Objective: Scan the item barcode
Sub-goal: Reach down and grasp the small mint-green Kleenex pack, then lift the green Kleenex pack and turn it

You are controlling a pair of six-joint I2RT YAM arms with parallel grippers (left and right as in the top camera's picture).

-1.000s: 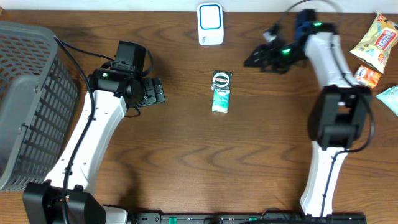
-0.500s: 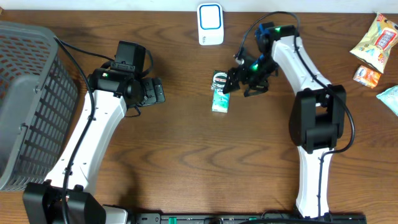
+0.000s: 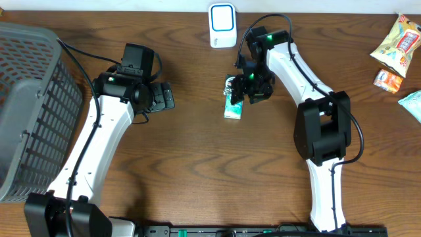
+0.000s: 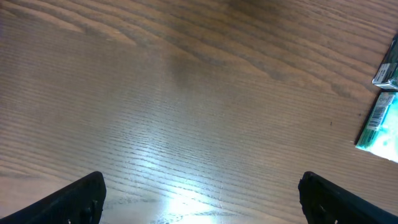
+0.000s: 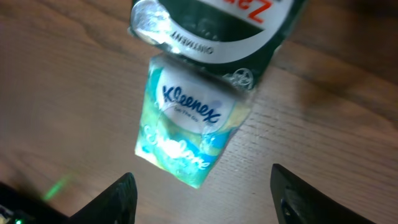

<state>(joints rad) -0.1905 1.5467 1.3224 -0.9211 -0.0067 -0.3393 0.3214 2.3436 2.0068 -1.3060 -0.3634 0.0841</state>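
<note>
Right gripper (image 5: 204,186), jaws spread and empty, hovers over the tissue pack (image 5: 186,134); only its wrist camera reads the Kleenex label, only overhead shows the scanner (image 3: 222,25). Left gripper (image 4: 202,193) gapes empty.

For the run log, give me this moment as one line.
stage: pre-grasp | right pincer: open, above Kleenex tissue pack, no grip | left pincer: open, empty | Kleenex tissue pack: lying on table

My left claw (image 4: 202,198), black fingers (image 4: 81,199) spread wide, hangs over the brown wooden table (image 4: 186,93); a green-and-white plastic packet (image 4: 378,121) lies far right.
</note>
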